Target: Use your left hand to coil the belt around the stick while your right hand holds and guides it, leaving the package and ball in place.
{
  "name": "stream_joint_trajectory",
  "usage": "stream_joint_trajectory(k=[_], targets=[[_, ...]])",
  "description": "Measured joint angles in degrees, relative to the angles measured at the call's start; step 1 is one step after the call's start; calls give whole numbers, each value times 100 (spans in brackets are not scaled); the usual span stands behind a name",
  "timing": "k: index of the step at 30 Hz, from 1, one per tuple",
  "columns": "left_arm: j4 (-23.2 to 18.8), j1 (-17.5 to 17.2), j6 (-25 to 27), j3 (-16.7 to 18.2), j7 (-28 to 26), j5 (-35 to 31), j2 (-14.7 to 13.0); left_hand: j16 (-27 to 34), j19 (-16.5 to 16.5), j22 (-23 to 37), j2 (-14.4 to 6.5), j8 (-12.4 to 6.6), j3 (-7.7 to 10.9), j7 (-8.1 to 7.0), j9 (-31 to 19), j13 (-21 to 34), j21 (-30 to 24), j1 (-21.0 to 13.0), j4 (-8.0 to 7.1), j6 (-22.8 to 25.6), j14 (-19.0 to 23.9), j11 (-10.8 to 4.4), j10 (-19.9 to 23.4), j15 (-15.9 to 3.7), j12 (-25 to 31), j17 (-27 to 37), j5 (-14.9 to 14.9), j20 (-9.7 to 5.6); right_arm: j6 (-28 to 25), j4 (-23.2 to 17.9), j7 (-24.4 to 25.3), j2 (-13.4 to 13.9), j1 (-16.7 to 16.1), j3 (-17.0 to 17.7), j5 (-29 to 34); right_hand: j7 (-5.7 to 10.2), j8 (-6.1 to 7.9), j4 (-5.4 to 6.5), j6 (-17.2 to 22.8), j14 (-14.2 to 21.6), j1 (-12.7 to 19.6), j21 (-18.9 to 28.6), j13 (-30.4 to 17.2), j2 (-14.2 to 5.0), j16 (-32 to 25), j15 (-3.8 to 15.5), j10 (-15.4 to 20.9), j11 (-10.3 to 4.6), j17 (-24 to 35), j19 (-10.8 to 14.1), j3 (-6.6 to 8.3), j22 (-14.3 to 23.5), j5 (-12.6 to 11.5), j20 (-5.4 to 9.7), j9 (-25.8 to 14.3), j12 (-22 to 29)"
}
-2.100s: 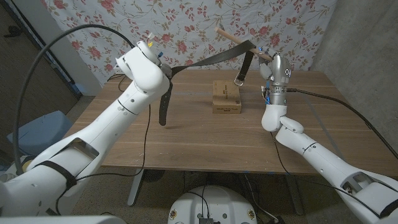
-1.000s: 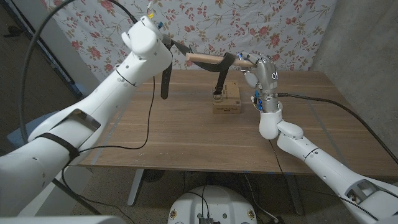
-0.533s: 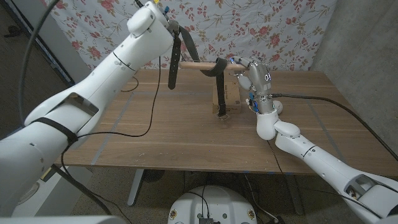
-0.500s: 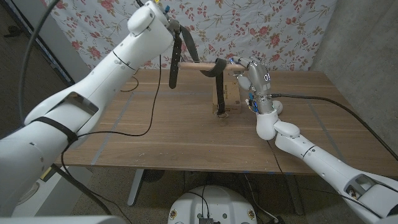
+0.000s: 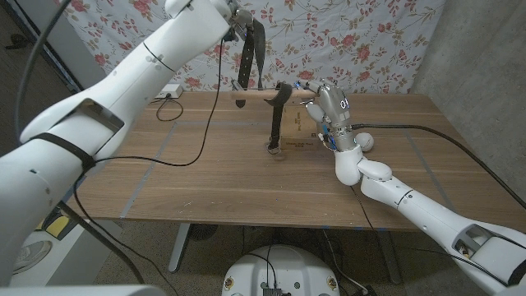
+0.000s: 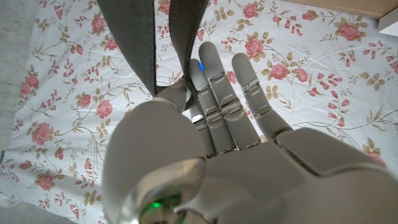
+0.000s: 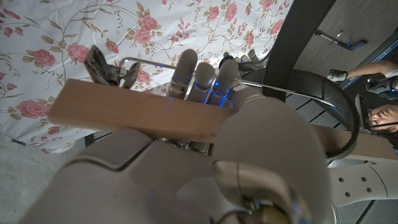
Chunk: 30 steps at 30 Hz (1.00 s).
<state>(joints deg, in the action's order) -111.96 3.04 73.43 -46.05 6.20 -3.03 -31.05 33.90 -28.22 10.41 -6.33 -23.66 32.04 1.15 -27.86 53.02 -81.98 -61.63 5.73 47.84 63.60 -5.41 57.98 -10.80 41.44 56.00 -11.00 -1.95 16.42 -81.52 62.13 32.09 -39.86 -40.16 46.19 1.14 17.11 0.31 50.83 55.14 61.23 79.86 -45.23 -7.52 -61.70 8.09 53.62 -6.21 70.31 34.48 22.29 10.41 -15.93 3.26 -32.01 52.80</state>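
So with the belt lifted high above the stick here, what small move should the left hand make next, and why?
Probably carry the belt over and down behind the stick. The left hand holds it high, the right hand holds the stick level, and one end hangs to the table.

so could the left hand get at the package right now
Probably not: the left hand is raised high, holding the belt. The package lies on the table behind the hanging belt end, under the stick the right hand holds.
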Motion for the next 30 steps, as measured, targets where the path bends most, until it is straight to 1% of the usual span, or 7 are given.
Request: stream_joint_trajectory(k=[1,3,10,11,20,27,30], targets=[[0,0,-12,0,8,50,0,0,0,0,-11,4,15,0,-4,2,0,11,12,0,0,0,0,0,0,-9,1,0,0,13,0,-7,14,-13,0,0,-9,0,0,0,0,0,2,0,0,0,0,0,0,0,0,0,0,0,0,0],[-15,258,-59,-249,37,206,-83,0,0,0,-16,8,22,6,-14,3,0,16,20,6,0,0,0,0,0,-9,1,0,-24,53,-21,-25,48,-49,-16,0,-16,2,0,0,0,0,-3,0,0,0,0,0,0,0,2,0,1,0,0,0],[-271,517,-255,-499,62,552,-185,0,0,0,-30,40,29,-22,-18,39,0,30,27,36,0,1,-1,0,-44,-30,5,0,-194,263,-146,-129,206,-191,-105,0,-32,3,0,0,1,0,-3,1,0,0,0,0,0,0,3,0,-23,0,2,0],[-381,559,-317,-542,53,616,-217,0,0,0,-30,45,29,-22,-18,36,0,30,27,36,0,1,-1,0,-45,-30,5,0,-247,306,-182,-151,240,-220,-127,0,-32,3,0,0,1,0,-3,1,0,0,0,0,0,0,3,0,-25,0,3,0],[-803,553,-641,-522,-48,943,-312,0,-24,0,-30,67,28,-21,-18,29,0,30,28,37,23,1,-1,-23,-50,-57,6,-24,-492,521,-329,-286,431,-400,-194,0,-55,3,0,1,8,0,0,8,1,0,0,1,0,0,3,0,-26,0,3,0],[-1183,382,-839,-307,-93,1253,-376,0,-117,0,-30,117,27,-32,-18,25,-28,29,28,108,43,-23,23,-43,-68,-107,21,-73,-771,629,-482,-356,549,-530,-234,0,-35,2,0,1,8,0,-3,8,-19,0,-8,9,0,0,2,0,-25,0,0,0],[-1250,333,-901,-240,-103,1376,-378,0,-162,0,-29,122,2,-31,-18,24,-27,29,54,109,43,-2,44,-43,-73,-112,21,-68,-816,671,-502,-380,590,-579,-240,0,-33,1,0,1,8,0,-3,8,-19,0,-8,9,0,0,1,0,-25,0,0,0]])
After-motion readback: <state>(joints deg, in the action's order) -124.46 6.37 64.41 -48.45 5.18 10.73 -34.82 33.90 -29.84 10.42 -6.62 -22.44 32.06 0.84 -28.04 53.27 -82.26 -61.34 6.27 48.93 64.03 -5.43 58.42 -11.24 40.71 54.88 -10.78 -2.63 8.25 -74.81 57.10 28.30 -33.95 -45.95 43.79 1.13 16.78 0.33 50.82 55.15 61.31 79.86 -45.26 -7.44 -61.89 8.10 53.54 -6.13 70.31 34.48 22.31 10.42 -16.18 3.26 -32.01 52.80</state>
